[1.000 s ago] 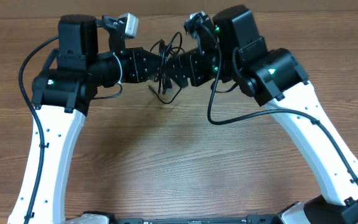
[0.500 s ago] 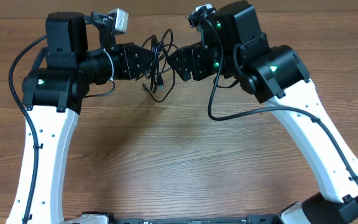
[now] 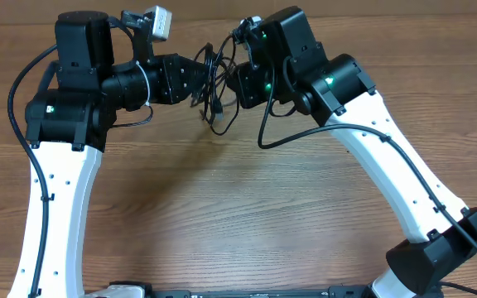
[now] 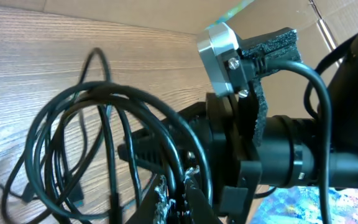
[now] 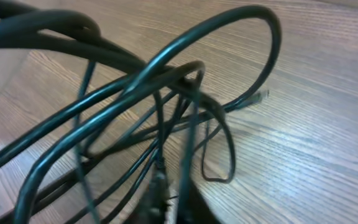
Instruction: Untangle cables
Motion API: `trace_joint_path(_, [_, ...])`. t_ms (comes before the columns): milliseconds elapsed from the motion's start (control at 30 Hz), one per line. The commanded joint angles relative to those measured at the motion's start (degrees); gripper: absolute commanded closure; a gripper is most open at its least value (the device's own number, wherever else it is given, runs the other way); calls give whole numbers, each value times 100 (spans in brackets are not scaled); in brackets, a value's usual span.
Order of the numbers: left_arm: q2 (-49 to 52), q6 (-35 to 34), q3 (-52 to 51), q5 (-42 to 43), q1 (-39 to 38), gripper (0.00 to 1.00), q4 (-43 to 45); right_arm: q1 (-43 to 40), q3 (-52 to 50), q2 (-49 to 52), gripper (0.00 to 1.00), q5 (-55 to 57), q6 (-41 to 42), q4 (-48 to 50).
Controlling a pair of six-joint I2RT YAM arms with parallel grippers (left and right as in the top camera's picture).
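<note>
The cables (image 3: 216, 99) are a loose coil of thin black wire hanging above the wooden table (image 3: 247, 199) between my two arms at the back. My left gripper (image 3: 199, 80) comes in from the left and is shut on strands of the coil. In the left wrist view its fingertips (image 4: 176, 180) pinch a strand while the cables' loops (image 4: 104, 87) spread out to the left. My right gripper (image 3: 228, 83) meets the coil from the right. In the blurred right wrist view it (image 5: 169, 193) is shut on strands, with the cables (image 5: 179, 78) looping ahead and a plug end (image 5: 263, 95) over the table.
The two grippers sit nearly nose to nose. The right arm's wrist camera (image 4: 222, 46) and its thick cable fill the right of the left wrist view. A brown cardboard wall (image 3: 404, 8) runs along the table's back edge.
My right arm has swung left, close up to the left gripper, and its jaws have gone from open to shut on the coil. The left arm has barely moved.
</note>
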Motion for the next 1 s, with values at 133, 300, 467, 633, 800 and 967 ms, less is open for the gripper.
trace_joint_path(133, [-195, -11, 179, 254, 37, 96, -17, 22, 44, -4, 96, 35, -11, 46])
trace_joint_path(300, [-195, 518, 179, -450, 39, 96, -442, -17, 238, -247, 96, 153, -13, -76])
trace_joint_path(467, [-195, 942, 179, -1961, 37, 19, -1180, -223, 918, -883, 96, 638, -13, -688])
trace_joint_path(633, [-195, 1180, 179, -2149, 33, 0, -1300, -289, 1604, -1497, 96, 634, -13, -1121])
trace_joint_path(800, [-195, 1235, 177, -2214, 33, 0, -1307, -273, 2015, -2149, 96, 636, -24, -973])
trace_joint_path(967, [-195, 1231, 177, -2192, 22, 0, -1329, -280, 2037, -2398, 96, 671, -142, -863])
